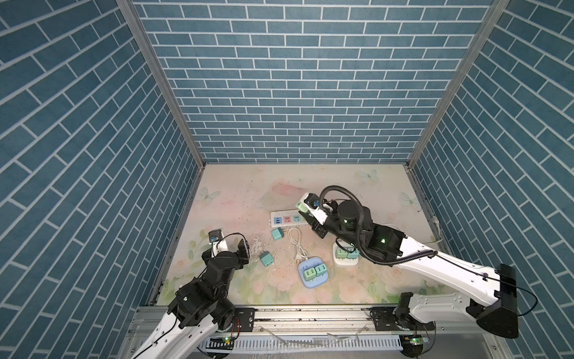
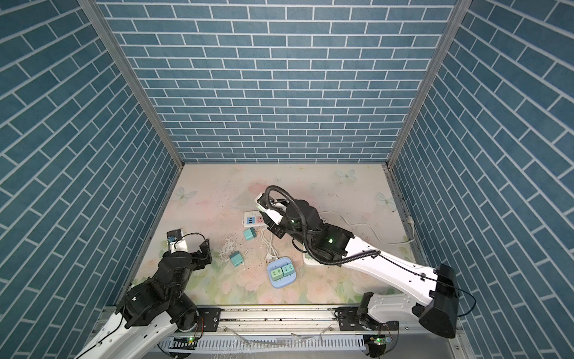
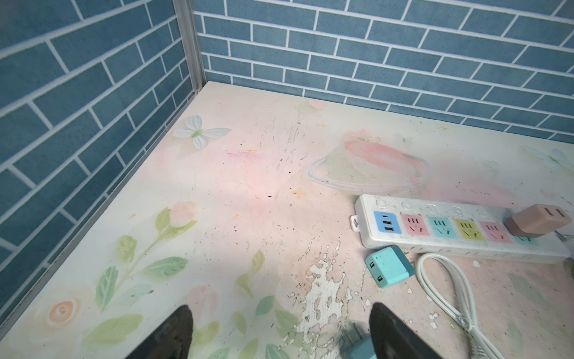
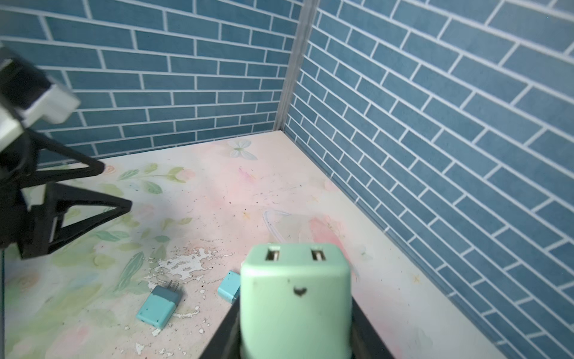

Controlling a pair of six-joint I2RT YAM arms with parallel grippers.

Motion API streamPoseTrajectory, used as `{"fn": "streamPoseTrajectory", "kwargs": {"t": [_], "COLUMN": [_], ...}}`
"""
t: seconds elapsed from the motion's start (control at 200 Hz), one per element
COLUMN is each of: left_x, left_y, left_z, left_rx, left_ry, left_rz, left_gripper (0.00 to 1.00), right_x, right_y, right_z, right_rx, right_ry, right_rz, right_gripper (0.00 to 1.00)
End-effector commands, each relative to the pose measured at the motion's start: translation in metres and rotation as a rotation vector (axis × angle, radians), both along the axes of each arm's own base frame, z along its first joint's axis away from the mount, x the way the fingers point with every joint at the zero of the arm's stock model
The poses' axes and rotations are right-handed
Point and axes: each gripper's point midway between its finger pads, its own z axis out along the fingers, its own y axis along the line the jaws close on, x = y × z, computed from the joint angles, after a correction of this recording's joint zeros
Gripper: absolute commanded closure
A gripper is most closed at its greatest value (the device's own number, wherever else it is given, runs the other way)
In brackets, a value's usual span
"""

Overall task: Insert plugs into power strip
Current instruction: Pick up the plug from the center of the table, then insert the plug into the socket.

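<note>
While the right gripper (image 4: 295,342) grips a mint plug (image 4: 295,289) by its sides, we see two USB slots on its outer face and a small dark mark below them. It hangs above the middle of the strip (image 1: 287,217). A tan plug (image 3: 537,222) stands on the strip's right end. The left gripper (image 3: 281,314) gapes wide, empty, at near left. Two teal plugs lie loose on the table (image 1: 236,199), one (image 1: 277,234) just near of the strip, one (image 1: 266,258) nearer, with a darker cap at its prongs. Two green plugs (image 1: 310,273) sit in a blue base (image 1: 306,284), and two more (image 1: 341,253) in a white base (image 1: 341,263).
</note>
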Motion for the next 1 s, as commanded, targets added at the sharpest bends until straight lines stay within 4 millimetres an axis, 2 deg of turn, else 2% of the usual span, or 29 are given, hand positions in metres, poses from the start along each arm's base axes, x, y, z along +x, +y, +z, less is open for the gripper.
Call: {"fn": "streamPoseTrajectory", "kwargs": {"t": [0.0,0.105,0.23,0.34,0.39,0.42,0.68,0.825,0.995], "left_x": [0.005,0.004,0.001,0.0,0.0,0.0,-0.003,-0.01,-0.014], "left_y": [-0.033,-0.051,-0.08,-0.103,-0.11,-0.115,-0.146,-0.159,-0.174], "left_z": [0.008,0.029,0.063,0.088,0.089,0.102,0.127,0.136,0.144], "left_rx": [-0.023,-0.08,-0.176,-0.234,-0.241,-0.256,-0.33,-0.38,-0.421], "left_ry": [-0.025,-0.05,-0.073,-0.057,-0.033,-0.042,-0.043,-0.081,-0.131], "left_rz": [-0.179,-0.27,-0.401,-0.501,-0.525,-0.545,-0.686,-0.766,-0.847], "left_gripper": [0.11,0.13,0.14,0.17,0.17,0.18,0.22,0.22,0.22], "right_x": [-0.021,-0.028,-0.034,-0.026,-0.023,-0.021,-0.01,-0.02,-0.038], "right_y": [-0.005,-0.015,-0.015,-0.011,-0.007,-0.005,-0.002,-0.001,0.003], "right_z": [0.015,0.015,0.005,0.001,-0.003,-0.005,-0.02,-0.033,-0.038], "right_rx": [0.003,0.007,-0.004,-0.019,-0.034,-0.04,-0.086,-0.103,-0.072], "right_ry": [-0.158,-0.189,-0.217,-0.27,-0.297,-0.312,-0.396,-0.375,-0.367], "right_rz": [0.121,0.137,0.169,0.151,0.151,0.148,0.147,0.248,0.364], "right_gripper": [1.0,1.0,1.0,1.0,1.0,1.0,1.0,1.0,1.0]}}
